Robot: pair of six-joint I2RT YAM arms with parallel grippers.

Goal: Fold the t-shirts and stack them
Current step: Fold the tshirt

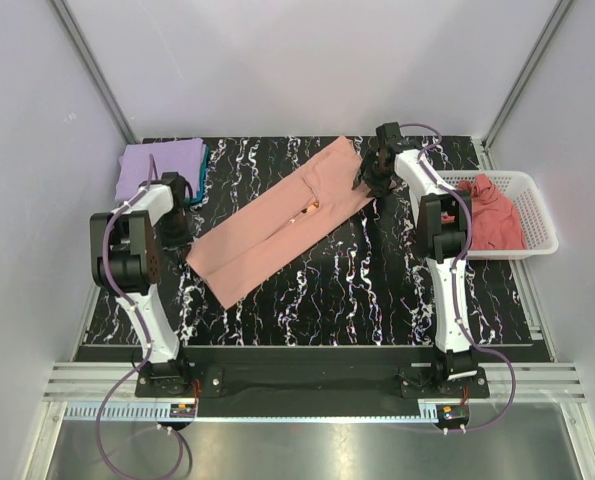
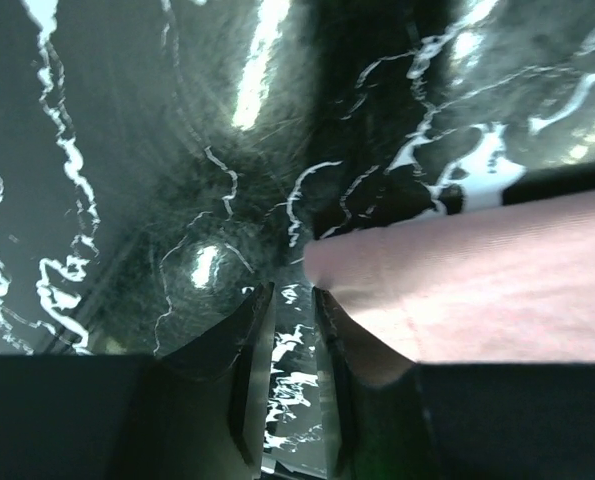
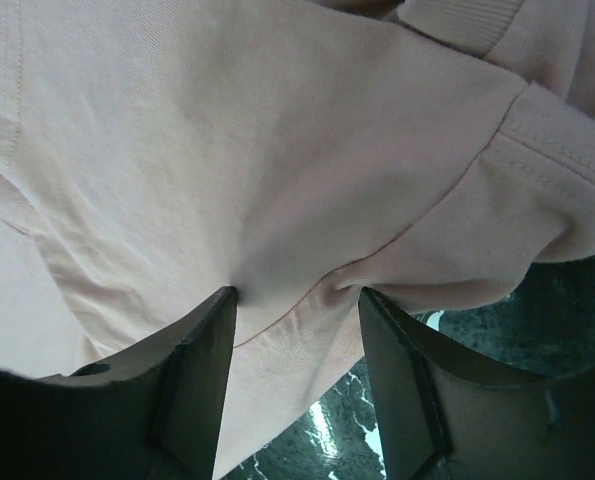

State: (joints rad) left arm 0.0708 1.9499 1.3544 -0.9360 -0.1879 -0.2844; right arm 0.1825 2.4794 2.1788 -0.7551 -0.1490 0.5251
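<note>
A salmon-pink t-shirt (image 1: 277, 225), folded into a long strip, lies diagonally across the black marble table, with a small orange print (image 1: 312, 205) showing at the fold. My left gripper (image 1: 181, 246) is low at the strip's near-left end. In the left wrist view the gripper (image 2: 292, 290) has a narrow gap with only marble between the jaws, and the shirt's corner (image 2: 457, 270) lies just right of it. My right gripper (image 1: 365, 180) is at the far-right end. It is partly closed on a bunched hem of the shirt (image 3: 227, 150).
A lavender t-shirt (image 1: 160, 165) lies folded on a teal one (image 1: 203, 165) at the back left corner. A white lattice basket (image 1: 532, 215) stands at the table's right edge, with a crumpled rose-pink t-shirt (image 1: 492, 215) in it.
</note>
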